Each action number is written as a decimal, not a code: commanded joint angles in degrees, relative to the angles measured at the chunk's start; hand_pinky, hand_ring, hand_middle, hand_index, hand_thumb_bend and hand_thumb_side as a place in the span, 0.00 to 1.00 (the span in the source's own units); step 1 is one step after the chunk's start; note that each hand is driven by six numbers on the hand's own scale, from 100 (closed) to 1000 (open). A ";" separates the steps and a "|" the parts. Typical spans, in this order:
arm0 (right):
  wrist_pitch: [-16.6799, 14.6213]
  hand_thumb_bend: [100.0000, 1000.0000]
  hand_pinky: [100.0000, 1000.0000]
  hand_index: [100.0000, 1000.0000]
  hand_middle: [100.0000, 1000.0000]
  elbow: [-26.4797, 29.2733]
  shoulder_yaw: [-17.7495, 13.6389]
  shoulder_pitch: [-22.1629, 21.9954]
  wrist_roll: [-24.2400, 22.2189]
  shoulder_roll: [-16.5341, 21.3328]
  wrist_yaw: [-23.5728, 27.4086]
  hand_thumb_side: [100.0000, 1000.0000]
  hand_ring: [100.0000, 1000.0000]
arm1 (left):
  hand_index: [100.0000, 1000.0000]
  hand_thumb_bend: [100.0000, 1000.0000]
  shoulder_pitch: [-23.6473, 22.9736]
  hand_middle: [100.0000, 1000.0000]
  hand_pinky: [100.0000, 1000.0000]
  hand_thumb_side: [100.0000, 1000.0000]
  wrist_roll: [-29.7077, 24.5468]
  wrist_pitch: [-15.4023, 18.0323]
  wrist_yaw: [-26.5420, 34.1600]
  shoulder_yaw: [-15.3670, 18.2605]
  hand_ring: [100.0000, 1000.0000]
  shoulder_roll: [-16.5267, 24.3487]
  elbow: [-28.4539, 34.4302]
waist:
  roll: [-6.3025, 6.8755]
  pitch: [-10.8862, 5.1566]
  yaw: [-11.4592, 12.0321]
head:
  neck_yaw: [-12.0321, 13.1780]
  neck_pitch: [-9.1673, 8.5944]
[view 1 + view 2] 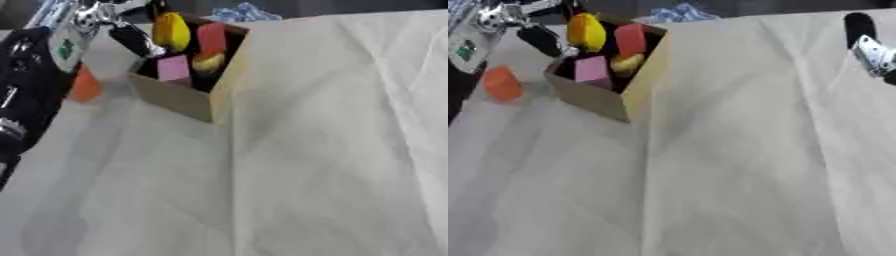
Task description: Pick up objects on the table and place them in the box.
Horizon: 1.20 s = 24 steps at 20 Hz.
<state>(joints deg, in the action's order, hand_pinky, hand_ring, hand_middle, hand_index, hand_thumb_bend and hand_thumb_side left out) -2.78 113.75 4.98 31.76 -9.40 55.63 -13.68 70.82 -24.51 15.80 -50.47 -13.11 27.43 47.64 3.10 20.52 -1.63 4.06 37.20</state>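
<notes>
1. One orange block (501, 84) is left on the white cloth (306, 165), just left of the cardboard box (179, 97); I judge my left hand (131, 37) nearer.
2. That hand hangs over the box's left rim, above and right of the block; I cannot tell its finger spread.
3. My right hand (870, 47) shows at the right edge, well apart, fingers unclear.
4. Three pieces sit inside the box: red block (212, 37), pink block (173, 68), small yellow piece (208, 62).

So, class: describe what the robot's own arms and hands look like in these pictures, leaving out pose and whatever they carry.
The left arm is bulky and black, with shiny silver metal joints at the top and a pale plate bearing a small green mark. The left hand has glossy black fingers. The right hand shows as a black rounded finger above a silver bracket.
</notes>
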 commanded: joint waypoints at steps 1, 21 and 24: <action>-0.07 0.00 0.87 0.80 0.69 0.84 -0.53 0.94 -0.04 0.78 0.55 0.39 0.80 | 0.91 0.55 1.72 0.77 0.81 0.51 0.25 0.97 -1.58 1.12 0.77 0.31 -0.68 | -0.17 -1.19 -0.10 | 0.29 -0.67; -0.67 0.00 0.88 0.80 0.70 0.84 -4.06 -4.56 14.17 -8.63 16.42 0.59 0.80 | 0.90 0.44 -3.86 0.77 0.83 0.48 2.12 -5.20 10.50 6.77 0.78 13.36 8.64 | -0.19 -1.71 1.71 | -0.20 0.28; -2.22 0.00 0.88 0.80 0.70 0.84 -4.60 -6.07 13.94 -10.32 16.93 0.60 0.80 | 0.89 0.47 -5.85 0.77 0.83 0.47 -0.48 -5.74 11.95 7.28 0.78 16.50 9.21 | -0.20 -1.59 1.83 | -0.22 0.19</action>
<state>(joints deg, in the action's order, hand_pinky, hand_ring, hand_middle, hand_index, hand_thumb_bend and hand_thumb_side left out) -4.34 113.75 1.46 25.31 4.33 44.91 2.52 64.17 -24.04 10.32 -39.46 -6.80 40.50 55.64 3.07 20.14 0.07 3.92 37.58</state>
